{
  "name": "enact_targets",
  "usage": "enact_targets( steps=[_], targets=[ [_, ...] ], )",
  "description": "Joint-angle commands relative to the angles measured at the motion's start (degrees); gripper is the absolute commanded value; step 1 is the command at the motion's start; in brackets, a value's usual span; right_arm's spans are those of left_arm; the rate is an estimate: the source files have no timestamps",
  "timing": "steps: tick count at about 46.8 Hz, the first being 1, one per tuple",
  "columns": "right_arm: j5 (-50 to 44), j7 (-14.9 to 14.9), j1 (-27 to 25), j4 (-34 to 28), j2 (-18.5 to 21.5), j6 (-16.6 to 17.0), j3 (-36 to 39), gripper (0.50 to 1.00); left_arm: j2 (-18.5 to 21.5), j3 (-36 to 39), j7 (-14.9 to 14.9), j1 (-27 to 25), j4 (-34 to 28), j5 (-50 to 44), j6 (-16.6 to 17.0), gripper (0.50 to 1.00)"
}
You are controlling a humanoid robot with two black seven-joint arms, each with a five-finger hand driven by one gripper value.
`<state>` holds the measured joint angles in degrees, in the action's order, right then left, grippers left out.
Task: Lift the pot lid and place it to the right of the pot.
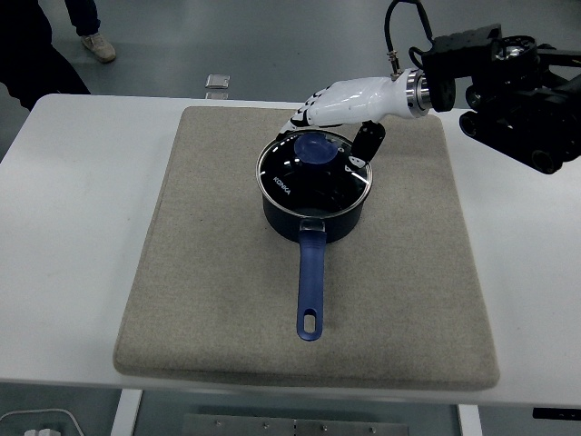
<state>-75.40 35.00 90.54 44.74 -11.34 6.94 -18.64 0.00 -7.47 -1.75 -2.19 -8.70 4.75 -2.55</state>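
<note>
— On the grey mat [209,300], roughly at its middle, sat the pot [313,218], with its blue handle [310,286] pointing toward my side of the table [73,236]. The lid [313,173] was seated flat on the rim, not yet lifted.

— And your hand?

— My right hand [340,104] hovered just behind and above the lid, fingers loosely spread, holding nothing. My fingertips [304,116] were close to the far edge of the blue knob [317,150]; I could not tell whether they touched it. My left hand was out of sight.

— How did you expect the lid to behave?

— Rigid, I judged: a glass pane in a metal rim. It looked breakable and probably slick on the pane, with some weight for its size. The knob at the centre seemed the only sensible hold. Pinched there, the lid should hang level; taken by the rim it could tip or slide.

— Anything inside the pot?

— I could not say. The glass showed only dark interior and reflections of the ceiling lights.

— And the spot for the lid?

— Bare mat lay to the right of the pot, and I judged it soft enough for setting glass down gently.
</note>
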Motion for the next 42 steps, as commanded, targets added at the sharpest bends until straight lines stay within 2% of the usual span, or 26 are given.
enact_targets(
  steps=[1, 24, 34, 39, 42],
  targets=[
    [-0.01, 0.00, -0.01, 0.00, 0.00, 0.01, 0.00, 0.932, 0.00, 0.00, 0.00, 0.00, 0.00, 0.00, 0.00, 1.000],
    [0.08, 0.00, 0.08, 0.00, 0.00, 0.01, -0.79, 0.901, 0.00, 0.00, 0.00, 0.00, 0.00, 0.00, 0.00, 1.000],
    [-0.01, 0.00, 0.34, 0.00, 0.00, 0.09, -1.23, 0.783, 0.00, 0.00, -0.09, 0.00, 0.00, 0.00, 0.00, 1.000],
    [-0.01, 0.00, 0.43, 0.00, 0.00, 0.09, -1.40, 0.756, 0.00, 0.00, 0.00, 0.00, 0.00, 0.00, 0.00, 1.000],
    [-0.01, 0.00, 0.43, 0.00, 0.00, 0.27, -1.93, 0.697, 0.00, 0.00, 0.00, 0.00, 0.00, 0.00, 0.00, 1.000]
  ],
)
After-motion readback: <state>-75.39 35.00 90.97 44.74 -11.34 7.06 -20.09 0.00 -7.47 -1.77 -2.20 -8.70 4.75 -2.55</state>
